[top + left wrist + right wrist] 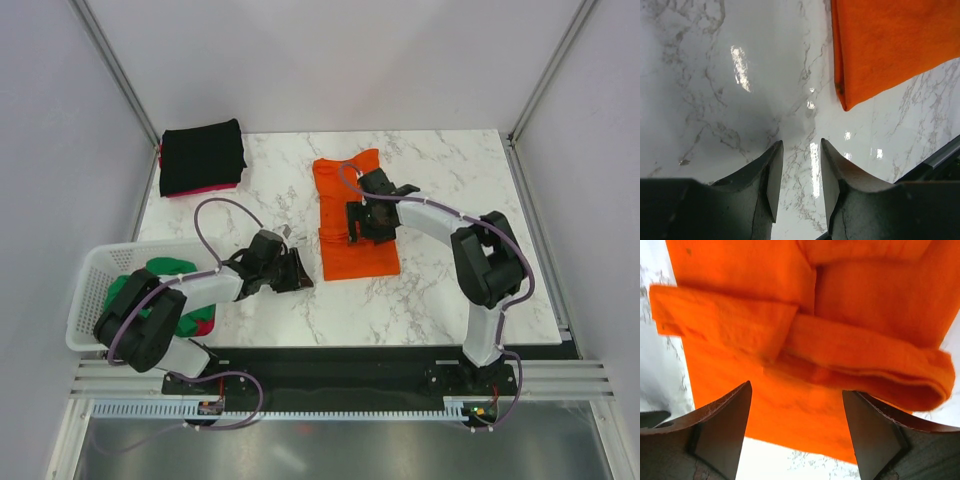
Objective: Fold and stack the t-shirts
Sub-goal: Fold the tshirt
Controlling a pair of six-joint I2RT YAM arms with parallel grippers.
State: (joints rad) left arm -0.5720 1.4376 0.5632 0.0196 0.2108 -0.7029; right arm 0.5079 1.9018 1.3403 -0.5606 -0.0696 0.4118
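Orange t-shirt (pixel 360 260) part-folded mid-table, right pincer (pixel 358 222) above it.
The right pincer hangs released, jaws wide, over the shirt's bunched folds. The left pincer (pixel 295 275), narrowly parted and grasping nothing, sits over bare table (pixel 450 180) at the shirt's 8 o'clock corner. At the table's 10 o'clock a folded black t-shirt (pixel 202 157) tops a pink-red t-shirt (pixel 210 189). At 8 o'clock a white basket (pixel 90 300) holds a green t-shirt (pixel 150 280).

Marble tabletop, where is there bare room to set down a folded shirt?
Bare marble: between the black stack and the orange shirt; the far-right corner past the orange shirt; the near strip right of the left gripper. Crowded: the basket at the left edge, and the middle, where the right gripper hangs over the orange shirt.
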